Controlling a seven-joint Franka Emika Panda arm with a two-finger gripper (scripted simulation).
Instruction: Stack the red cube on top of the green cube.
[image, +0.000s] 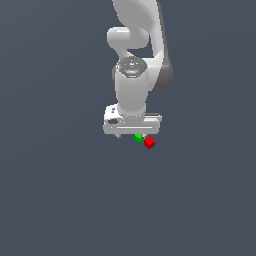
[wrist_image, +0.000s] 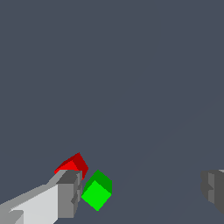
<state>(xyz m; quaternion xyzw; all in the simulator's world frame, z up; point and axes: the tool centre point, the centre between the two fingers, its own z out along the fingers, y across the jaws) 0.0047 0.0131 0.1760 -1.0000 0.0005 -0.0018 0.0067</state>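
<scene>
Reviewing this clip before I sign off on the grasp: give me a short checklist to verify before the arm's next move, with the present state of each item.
1. Gripper open: ok, the fingers stand wide apart in the wrist view.
2. Gripper empty: ok, nothing is held.
3. Red cube between the fingers: not ok; one finger partly covers it and it lies outside the gap.
4. Green cube out of the grasp path: not ok; it sits inside the gap, near that finger.
5. Cubes apart: cannot tell; they look almost touching in the exterior view.
6. Red cube stacked: not ok, both lie side by side on the floor.
</scene>
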